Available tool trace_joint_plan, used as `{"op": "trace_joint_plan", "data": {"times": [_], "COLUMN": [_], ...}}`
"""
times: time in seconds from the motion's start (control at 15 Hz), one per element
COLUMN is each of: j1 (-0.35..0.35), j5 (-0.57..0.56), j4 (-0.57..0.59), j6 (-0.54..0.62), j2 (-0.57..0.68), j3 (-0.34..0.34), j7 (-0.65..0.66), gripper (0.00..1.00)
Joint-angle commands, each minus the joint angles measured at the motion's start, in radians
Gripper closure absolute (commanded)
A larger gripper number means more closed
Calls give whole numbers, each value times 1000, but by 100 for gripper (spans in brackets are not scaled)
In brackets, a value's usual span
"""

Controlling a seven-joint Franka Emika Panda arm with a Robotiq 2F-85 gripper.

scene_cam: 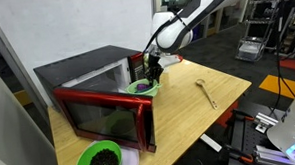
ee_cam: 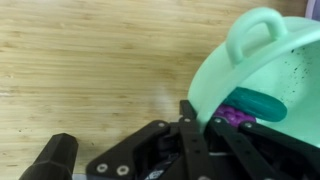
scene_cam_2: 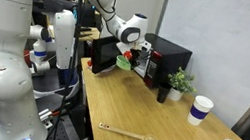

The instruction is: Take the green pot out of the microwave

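Green pot [ee_cam: 262,75]; red-framed microwave door [scene_cam: 104,106]

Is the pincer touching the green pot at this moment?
Touching. The wrist view shows the pincer closed on the rim of the green pot, one finger on each side of the wall, with no gap visible.

Microwave [scene_cam: 87,73] cavity just behind claw [scene_cam: 151,76], its open red door [scene_cam: 104,116] beside & below, near held green pot [scene_cam: 141,89]. Tabletop [scene_cam: 184,116] on claw's other side free; wooden spoon [scene_cam: 206,93] well apart.
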Motion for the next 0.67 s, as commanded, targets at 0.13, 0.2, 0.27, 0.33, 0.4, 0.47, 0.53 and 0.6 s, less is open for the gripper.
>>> {"op": "trace_joint_plan", "data": {"times": [0.13,0.2,0.27,0.33,0.4,0.47,0.53,0.6], "j1": [-67,-77,-87,-96,-103,-111,-118,-126], "j5": [8,11,17,22,24,29,28,32], "j4": [-148,-170,-184,-201,-217,-232,-248,-260], "j6": [9,17,20,26,39,45,60,78], "j2": [-131,-143,-152,-162,-168,-172,-175,-177], "j3": [0,-4,-8,-12,-17,-20,-24,-29], "j7": [-153,-181,-207,-232,-251,-278,-300,-322], "gripper": [98,98,98,98,98,98,98,98]}}
